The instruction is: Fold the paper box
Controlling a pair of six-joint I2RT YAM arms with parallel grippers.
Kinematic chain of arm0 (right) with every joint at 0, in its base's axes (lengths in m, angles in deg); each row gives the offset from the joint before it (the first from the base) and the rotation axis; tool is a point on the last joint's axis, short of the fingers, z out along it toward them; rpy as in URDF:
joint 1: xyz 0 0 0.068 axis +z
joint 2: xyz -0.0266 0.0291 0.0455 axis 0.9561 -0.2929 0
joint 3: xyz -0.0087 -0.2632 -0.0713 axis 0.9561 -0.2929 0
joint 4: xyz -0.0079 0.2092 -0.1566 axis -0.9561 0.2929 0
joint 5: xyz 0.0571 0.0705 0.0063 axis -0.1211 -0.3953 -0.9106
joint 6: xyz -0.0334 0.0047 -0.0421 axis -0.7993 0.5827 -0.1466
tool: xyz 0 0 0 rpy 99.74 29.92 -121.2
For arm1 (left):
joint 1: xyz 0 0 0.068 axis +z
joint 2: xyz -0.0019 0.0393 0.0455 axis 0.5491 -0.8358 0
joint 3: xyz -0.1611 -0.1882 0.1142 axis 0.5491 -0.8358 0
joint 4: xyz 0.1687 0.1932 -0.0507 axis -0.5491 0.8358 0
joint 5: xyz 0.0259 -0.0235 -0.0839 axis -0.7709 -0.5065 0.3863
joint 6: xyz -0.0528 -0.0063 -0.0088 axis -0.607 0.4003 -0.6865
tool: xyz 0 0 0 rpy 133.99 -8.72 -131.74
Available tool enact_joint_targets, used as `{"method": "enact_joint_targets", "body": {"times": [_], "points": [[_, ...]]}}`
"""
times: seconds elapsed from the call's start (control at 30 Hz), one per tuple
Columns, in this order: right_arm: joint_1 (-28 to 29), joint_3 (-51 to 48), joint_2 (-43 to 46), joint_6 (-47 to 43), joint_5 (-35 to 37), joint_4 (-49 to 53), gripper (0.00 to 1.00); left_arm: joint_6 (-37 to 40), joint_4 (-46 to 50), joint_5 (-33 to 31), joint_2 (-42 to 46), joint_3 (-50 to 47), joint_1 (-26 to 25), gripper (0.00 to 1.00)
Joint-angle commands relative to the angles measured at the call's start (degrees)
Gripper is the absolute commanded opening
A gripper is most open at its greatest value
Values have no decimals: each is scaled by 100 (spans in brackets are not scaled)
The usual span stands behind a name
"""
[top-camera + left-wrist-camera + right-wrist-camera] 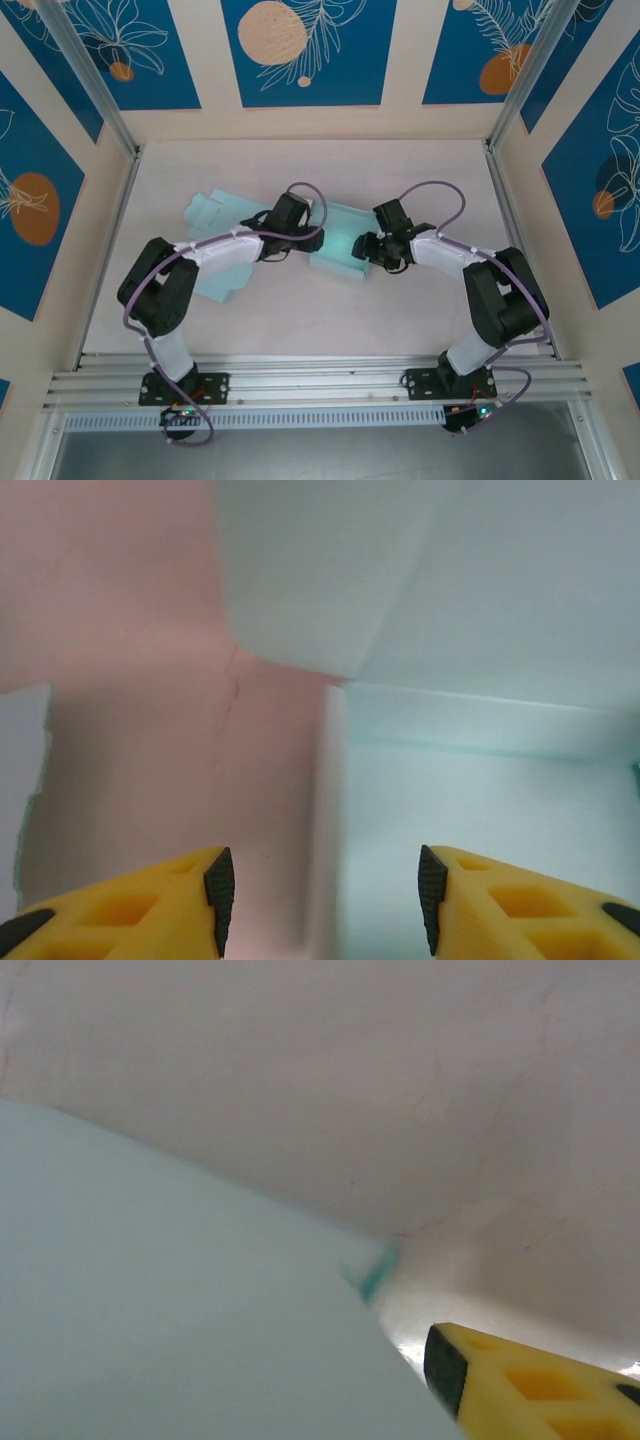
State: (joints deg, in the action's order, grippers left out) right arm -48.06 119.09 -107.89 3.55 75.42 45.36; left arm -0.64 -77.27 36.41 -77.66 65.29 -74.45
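A pale teal paper box (pixel 338 248) lies partly unfolded at the middle of the pinkish worktop (pixel 300 320), with separate flat teal sheets lying to its left. Both arms bend inward over it from the near edge. The left pincer (pixel 325 892) hovers low over the box, released, with its yellow fingers (pixel 150 905) standing apart on either side of a thin upright paper edge and gripping nothing. The right pincer (pixel 366 248) sits at the right side of the box. In the right wrist view one of its fingers (pixel 530 1380) is just beside a broad teal panel, and this pincer is partly open.
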Motion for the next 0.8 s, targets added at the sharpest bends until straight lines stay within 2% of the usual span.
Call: {"method": "enact_joint_targets", "body": {"times": [0.0,0.17,0.3,0.5,0.6,0.77], "points": [[123,205,-126,-168,157,140,58,363,267,-363,-248,87,-138,52],[286,274,-151,-232,390,203,58,354,226,-504,-324,175,-252,46],[320,283,-135,-233,548,237,58,450,249,-964,-386,175,-306,36],[362,278,-193,-191,602,214,58,720,502,-1608,-734,369,-415,27],[383,283,-208,-154,597,186,58,803,689,-1824,-933,493,-447,27],[384,292,-208,-159,593,177,58,726,685,-1718,-961,388,-447,27]]}}
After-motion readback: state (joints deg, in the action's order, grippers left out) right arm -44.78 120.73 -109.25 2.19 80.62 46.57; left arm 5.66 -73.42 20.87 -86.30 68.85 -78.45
